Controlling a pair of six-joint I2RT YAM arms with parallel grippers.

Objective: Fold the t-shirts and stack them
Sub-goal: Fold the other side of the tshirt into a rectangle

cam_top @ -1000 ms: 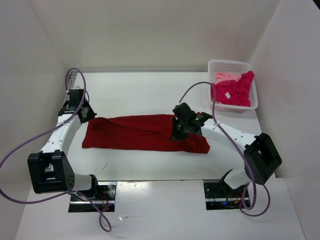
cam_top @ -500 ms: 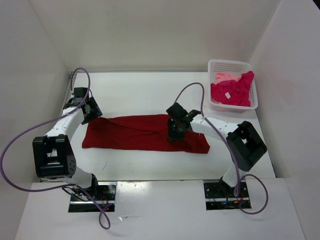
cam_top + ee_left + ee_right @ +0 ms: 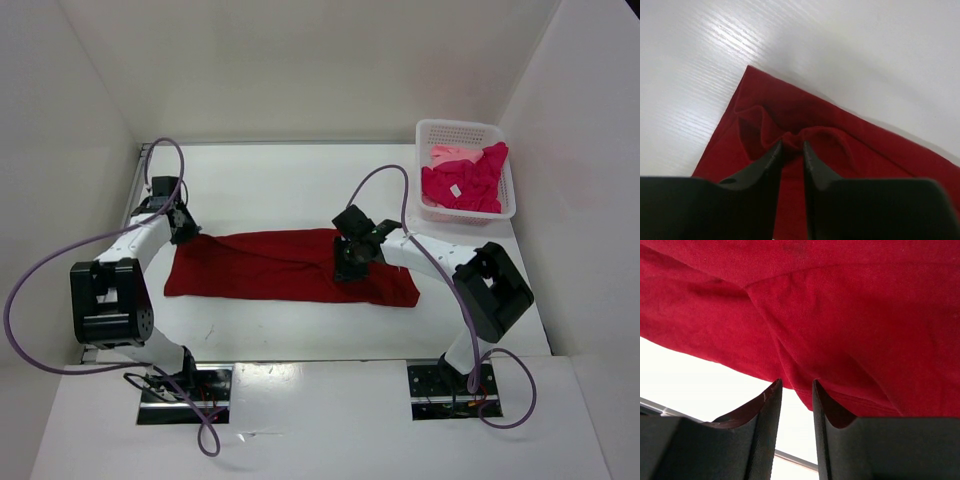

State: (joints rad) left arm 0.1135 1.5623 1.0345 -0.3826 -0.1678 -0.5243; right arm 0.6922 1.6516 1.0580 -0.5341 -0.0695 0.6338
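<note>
Arms reach low, left pincer and right pincer both slightly open over dark red t-shirt.

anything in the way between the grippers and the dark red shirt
Nothing visible. The left gripper is slightly open over bunched cloth near a corner of the dark red t-shirt, and the right gripper has the shirt's edge between its fingers.

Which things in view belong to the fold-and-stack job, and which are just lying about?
Job:
- dark red t-shirt, spread on the table
- magenta-pink t-shirt and pale pink t-shirt, in the white basket
- left gripper, slightly open over cloth near the red shirt's corner
- right gripper, at its hem

Just there:
- white basket
- purple cables
</note>
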